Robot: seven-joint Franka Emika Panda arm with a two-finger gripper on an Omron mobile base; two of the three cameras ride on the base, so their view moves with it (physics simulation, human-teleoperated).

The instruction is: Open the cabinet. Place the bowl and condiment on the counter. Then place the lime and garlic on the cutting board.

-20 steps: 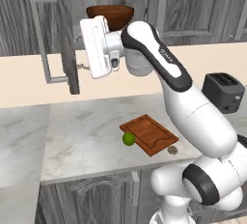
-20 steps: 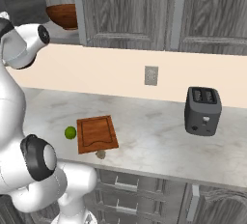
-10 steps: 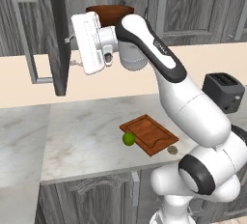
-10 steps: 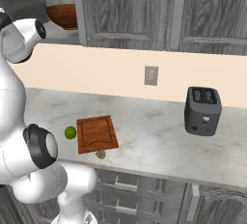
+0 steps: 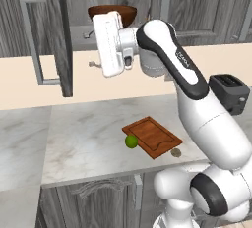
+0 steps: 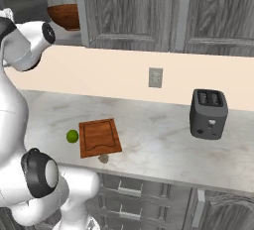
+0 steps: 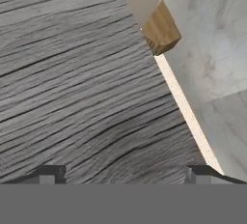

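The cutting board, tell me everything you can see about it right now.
The cutting board is a flat reddish-brown wooden rectangle with a groove running inside its rim. It lies flat on the marbled counter near the front edge, turned at an angle to it. Nothing lies on it. The lime sits on the counter against its left corner, and the garlic rests just off its front edge. The toaster stands well away.

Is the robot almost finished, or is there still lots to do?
Lots to do. Done: the cabinet door is swung open. In hand: nothing; the open hand faces the door's wood grain. Left: the bowl sits on the cabinet shelf, not on the counter. The lime and garlic lie beside the cutting board, not on it. I can't spot the condiment.
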